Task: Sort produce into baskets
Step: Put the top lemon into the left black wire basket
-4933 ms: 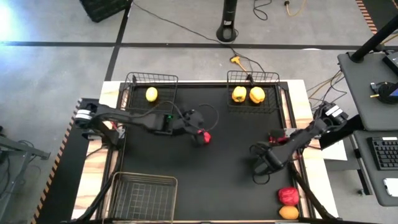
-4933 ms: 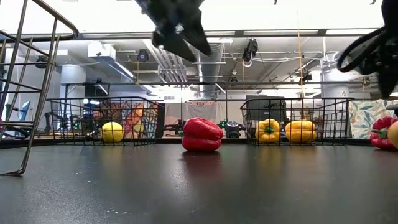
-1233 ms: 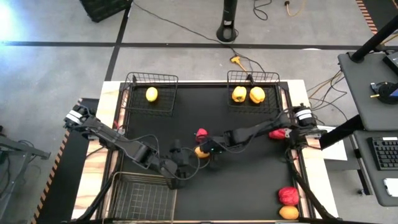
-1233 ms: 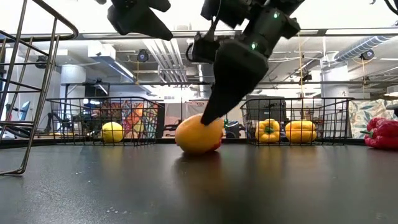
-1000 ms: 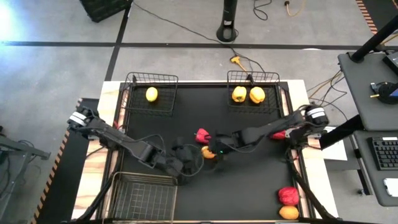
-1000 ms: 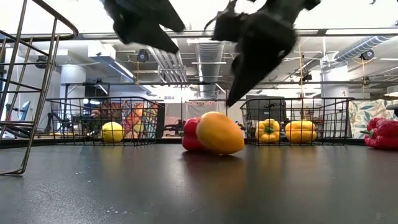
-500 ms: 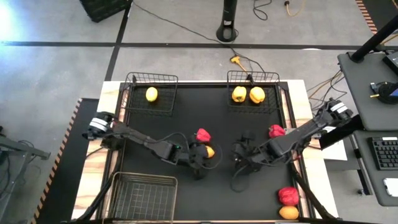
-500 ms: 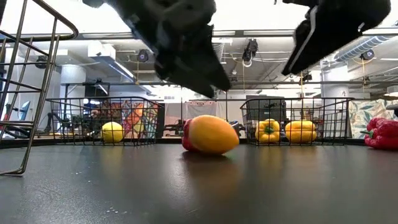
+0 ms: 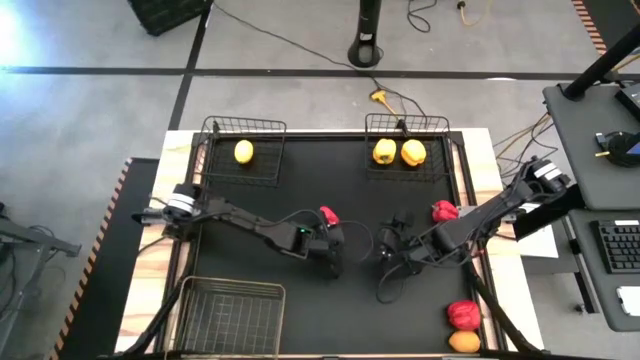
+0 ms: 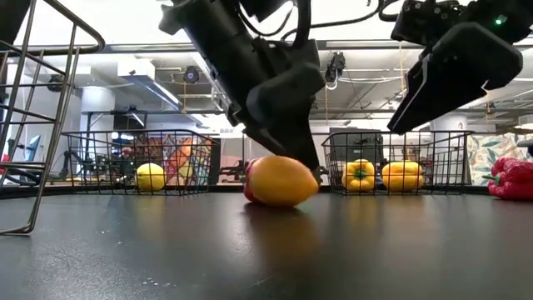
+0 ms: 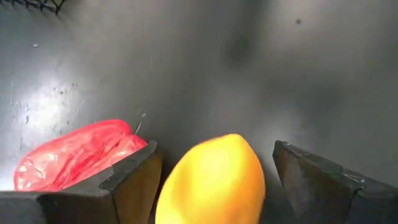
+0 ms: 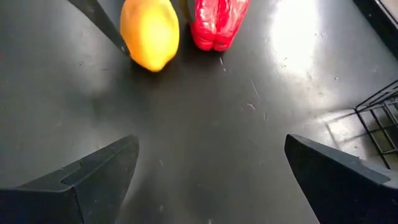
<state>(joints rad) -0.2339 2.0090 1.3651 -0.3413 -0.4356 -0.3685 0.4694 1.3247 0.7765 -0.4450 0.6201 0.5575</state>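
Observation:
A yellow-orange fruit (image 10: 283, 180) lies on the black table near its middle, beside a red pepper (image 9: 327, 216). My left gripper (image 11: 214, 180) is open and low over the fruit (image 11: 211, 180), one finger on each side. My right gripper (image 12: 211, 177) is open and empty, a little toward the table's right (image 9: 388, 250). The far left basket (image 9: 268, 165) holds a yellow fruit (image 9: 244, 151). The far right basket (image 9: 440, 165) holds two yellow peppers (image 9: 385, 152). The near left basket (image 9: 230, 315) is empty. My left gripper comes at the fruit from above, slanting from the table's left, with its fingers (image 11: 134, 180) on either side of the fruit's middle (image 11: 186, 186). The near finger stands clear of it. I cannot tell whether the other finger touches. The fruit lies on the table.
A red pepper (image 9: 444, 210) lies near the right edge. Another red pepper (image 9: 463, 314) and an orange fruit (image 9: 463, 341) lie at the near right corner. Cables trail from both arms over the table's middle.
My right gripper has let go of the orange fruit and drawn back toward the table's right edge. The fruit rolled a little and now lies still by the red pepper. My left gripper has gone from beside the near left basket toward the fruit and come down over it.

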